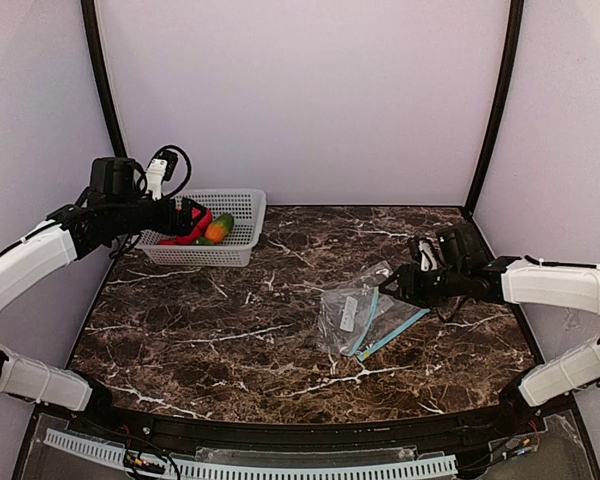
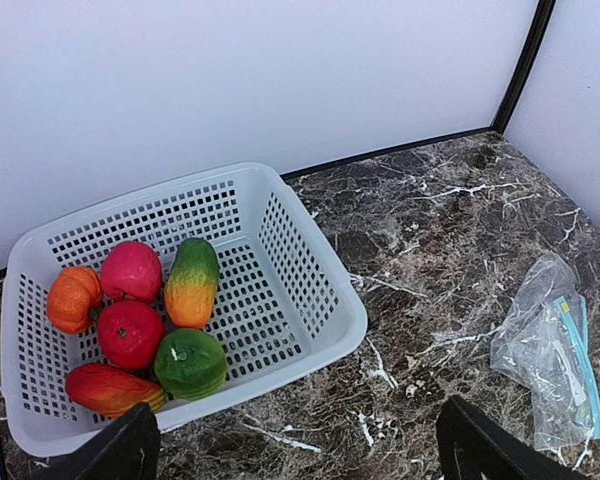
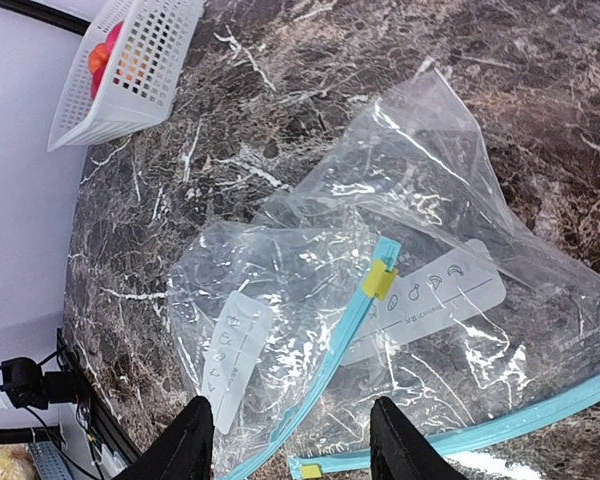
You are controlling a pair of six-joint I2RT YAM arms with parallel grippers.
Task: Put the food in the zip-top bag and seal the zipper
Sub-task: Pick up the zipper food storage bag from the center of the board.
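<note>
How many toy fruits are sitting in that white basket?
6, all in the white basket: orange fruit leftmost, pink fruit beside it, green-orange fruit next; nearer, red fruit, green fruit, and red-yellow fruit at the corner. None seems hidden.

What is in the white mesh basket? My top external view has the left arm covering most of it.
Observer: The left wrist view shows six toy fruits in the white mesh plastic basket: two red, one orange, one green, two elongated two-tone.
Operator: Is the left end effector holding one?
Observer: No; the left end effector is open and empty.
Operator: And the bag's zipper?
Observer: The right wrist view shows a yellow slider on the clear zip-top bag's blue zipper.
</note>
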